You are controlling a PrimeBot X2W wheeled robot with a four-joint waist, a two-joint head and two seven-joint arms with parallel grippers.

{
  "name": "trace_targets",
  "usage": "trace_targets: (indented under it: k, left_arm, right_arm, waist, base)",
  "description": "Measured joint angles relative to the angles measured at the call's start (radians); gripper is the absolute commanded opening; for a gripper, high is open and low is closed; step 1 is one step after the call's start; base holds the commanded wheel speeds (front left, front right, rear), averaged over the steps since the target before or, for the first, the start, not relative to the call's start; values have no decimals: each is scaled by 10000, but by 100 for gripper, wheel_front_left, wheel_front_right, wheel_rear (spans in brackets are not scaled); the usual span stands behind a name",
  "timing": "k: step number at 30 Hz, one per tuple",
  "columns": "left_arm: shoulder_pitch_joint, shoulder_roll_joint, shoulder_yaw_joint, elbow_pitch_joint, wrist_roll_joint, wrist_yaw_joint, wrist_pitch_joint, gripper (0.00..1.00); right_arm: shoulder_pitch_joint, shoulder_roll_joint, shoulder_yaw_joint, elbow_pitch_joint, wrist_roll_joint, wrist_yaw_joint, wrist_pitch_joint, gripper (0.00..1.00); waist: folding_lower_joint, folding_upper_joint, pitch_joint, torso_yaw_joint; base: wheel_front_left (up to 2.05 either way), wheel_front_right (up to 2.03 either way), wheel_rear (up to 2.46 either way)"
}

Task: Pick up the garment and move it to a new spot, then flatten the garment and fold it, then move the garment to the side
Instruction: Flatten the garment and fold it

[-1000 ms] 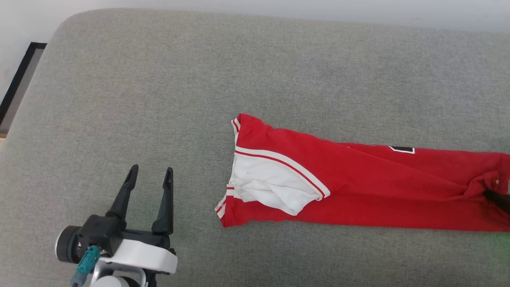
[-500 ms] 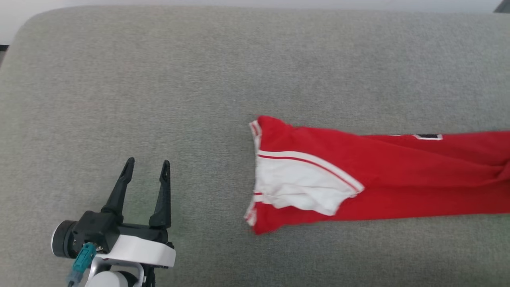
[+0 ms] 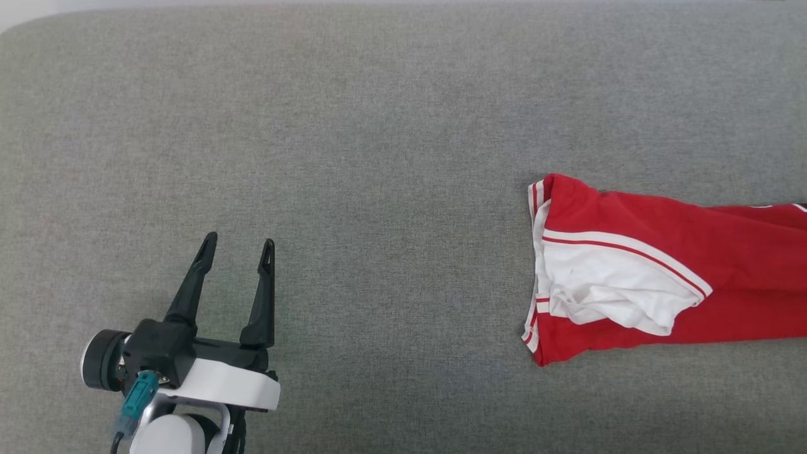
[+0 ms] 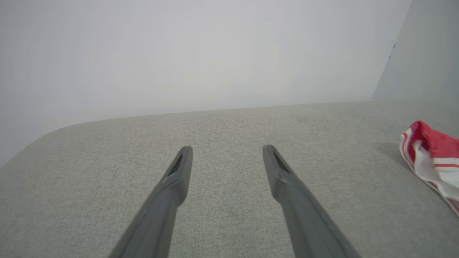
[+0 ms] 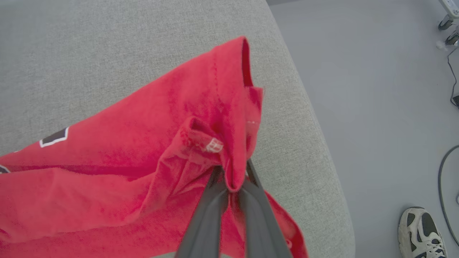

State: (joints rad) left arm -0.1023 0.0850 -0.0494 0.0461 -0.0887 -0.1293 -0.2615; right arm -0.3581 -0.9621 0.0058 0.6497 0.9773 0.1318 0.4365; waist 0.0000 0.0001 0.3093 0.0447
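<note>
Pinching the garment: right claw, right wrist view | left claw spread, empty, head view

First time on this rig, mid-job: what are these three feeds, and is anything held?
A two-armed robot. The head view looks down on a grey cushion with a red jersey stretched out at the right; the left gripper, lower left, is open and empty. The left wrist view looks along that gripper's two fingers over bare cushion. The right wrist view looks along the right gripper, shut on a bunched end of the jersey near the cushion's edge. A person's shoe is on the floor beyond.
</note>
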Motion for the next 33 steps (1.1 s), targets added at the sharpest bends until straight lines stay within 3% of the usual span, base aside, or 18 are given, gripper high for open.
trace_targets:
  k: [7, 16, 21, 27, 33]
  left_arm:
    - [83, 0, 50, 142, 31, 0, 0, 100]
    - [302, -82, -84, 217, -199, 0, 0, 100]
    - [439, -81, -102, 272, -374, 0, 0, 100]
    - [431, -121, -253, 307, -481, 0, 0, 100]
    - [430, -221, -326, 341, -489, 0, 2, 100]
  right_arm:
    - [198, 234, 497, -1206, 86, -10, 336, 0]
    - [841, 855, 1850, -5250, 19, -10, 1384, 0]
    - [975, 1371, 2541, -6744, -420, -12, 1967, 0]
    - [605, 2238, 3398, -7143, -894, -10, 2420, 0]
    - [-76, 2920, 4027, -6498, -1168, -10, 2428, 0]
  waist:
    - [0, 0, -328, -74]
    - [0, 0, -692, 224]
    - [1, 0, -731, 545]
    - [0, 0, -708, 1010]
    - [0, 0, -688, 1438]
  base:
    - [0, 0, 0]
    - [0, 0, 0]
    - [0, 0, 0]
    - [0, 0, 0]
    - [0, 0, 0]
